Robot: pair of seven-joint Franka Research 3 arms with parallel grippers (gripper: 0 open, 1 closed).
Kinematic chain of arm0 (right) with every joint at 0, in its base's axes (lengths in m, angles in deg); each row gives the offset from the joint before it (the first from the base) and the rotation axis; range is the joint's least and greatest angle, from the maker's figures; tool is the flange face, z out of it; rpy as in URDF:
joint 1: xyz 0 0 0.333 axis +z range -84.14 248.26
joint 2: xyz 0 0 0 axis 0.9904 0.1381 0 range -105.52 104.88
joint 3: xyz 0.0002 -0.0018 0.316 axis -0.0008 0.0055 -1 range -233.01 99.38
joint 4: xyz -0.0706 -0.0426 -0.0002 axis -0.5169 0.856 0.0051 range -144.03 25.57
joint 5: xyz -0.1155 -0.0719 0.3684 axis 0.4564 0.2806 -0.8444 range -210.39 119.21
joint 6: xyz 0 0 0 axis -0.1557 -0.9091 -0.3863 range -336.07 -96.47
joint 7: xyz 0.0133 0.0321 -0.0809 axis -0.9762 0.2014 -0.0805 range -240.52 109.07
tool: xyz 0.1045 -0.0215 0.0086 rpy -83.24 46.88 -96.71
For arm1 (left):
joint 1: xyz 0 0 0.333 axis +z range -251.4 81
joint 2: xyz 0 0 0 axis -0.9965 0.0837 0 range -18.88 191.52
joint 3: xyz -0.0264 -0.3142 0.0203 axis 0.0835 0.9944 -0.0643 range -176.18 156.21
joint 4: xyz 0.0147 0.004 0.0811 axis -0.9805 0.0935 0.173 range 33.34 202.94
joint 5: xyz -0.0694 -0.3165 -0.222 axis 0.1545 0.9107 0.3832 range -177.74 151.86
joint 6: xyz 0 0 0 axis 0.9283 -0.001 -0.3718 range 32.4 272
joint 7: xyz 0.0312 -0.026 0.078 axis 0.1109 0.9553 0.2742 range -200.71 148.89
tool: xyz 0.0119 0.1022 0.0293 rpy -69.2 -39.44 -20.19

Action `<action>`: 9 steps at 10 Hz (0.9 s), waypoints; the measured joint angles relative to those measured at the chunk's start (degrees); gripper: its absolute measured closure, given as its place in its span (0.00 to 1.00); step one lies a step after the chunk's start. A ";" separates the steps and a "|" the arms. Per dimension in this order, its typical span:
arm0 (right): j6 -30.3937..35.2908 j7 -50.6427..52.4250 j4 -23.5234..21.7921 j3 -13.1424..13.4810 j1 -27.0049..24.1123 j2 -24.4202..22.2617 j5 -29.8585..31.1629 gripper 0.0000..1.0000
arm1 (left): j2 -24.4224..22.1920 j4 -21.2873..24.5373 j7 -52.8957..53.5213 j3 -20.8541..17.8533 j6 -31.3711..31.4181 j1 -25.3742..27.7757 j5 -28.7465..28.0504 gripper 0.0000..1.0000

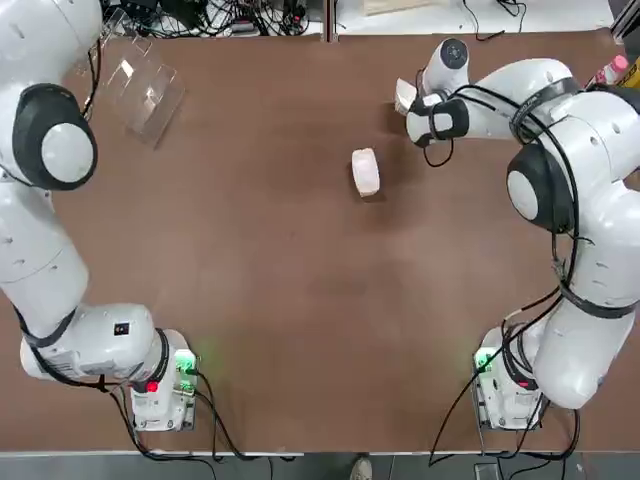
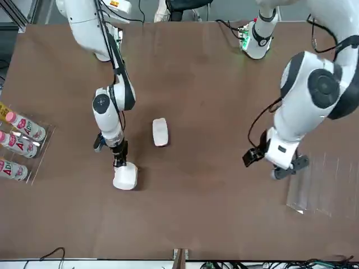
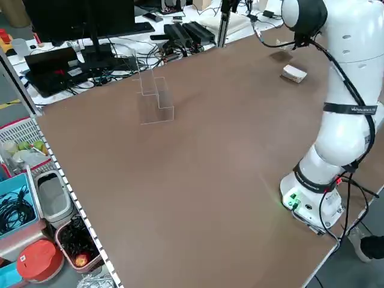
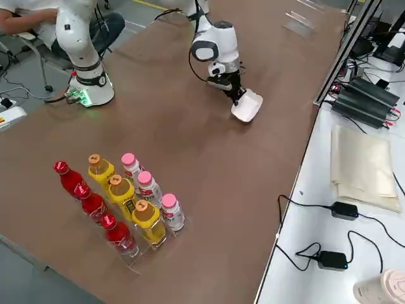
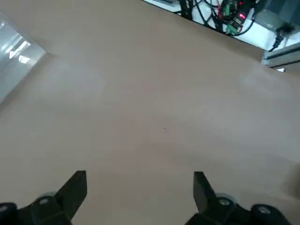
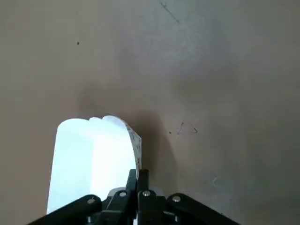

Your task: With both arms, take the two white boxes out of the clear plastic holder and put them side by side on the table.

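A slanted, see-through plastic holder [image 2: 322, 188] stands nearest the camera across the brown table [image 2: 213, 230], near the left gripper [image 5: 140, 180], its fingers spread and empty. Beyond, the right gripper [image 2: 120, 161] pinches one small white rounded box [image 2: 125, 177]. Its plain twin [image 2: 160, 133] lies toward the robot and to its left, long axis running toward the bases, the right arm nearer. Pink-capped white bottles [image 2: 20, 145] show a pink "A"; other lettering is illegible.
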 joint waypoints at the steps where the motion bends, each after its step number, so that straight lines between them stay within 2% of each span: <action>1: -0.19 -0.26 0.02 0.08 0.19 0.02 0.00 0.98 | 0.00 0.32 1.53 -0.06 -0.68 0.87 0.00 0.00; 3: -1.39 -0.55 0.02 0.40 0.22 0.06 0.00 0.97 | -0.78 1.28 6.87 -0.98 -2.44 1.80 0.00 0.00; 4: -1.72 -0.59 0.03 0.55 0.22 0.07 0.00 0.96 | -1.81 2.19 9.84 -2.78 -2.66 1.21 0.18 0.00; 7: -2.44 -0.65 0.03 0.70 0.22 0.07 0.00 0.86 | -6.40 5.48 19.56 -12.58 -3.10 -4.44 7.26 0.00; 9: -2.52 -0.66 0.03 0.79 0.21 0.08 0.00 0.81 | -11.07 9.92 25.56 -16.60 -3.47 -4.92 10.00 0.00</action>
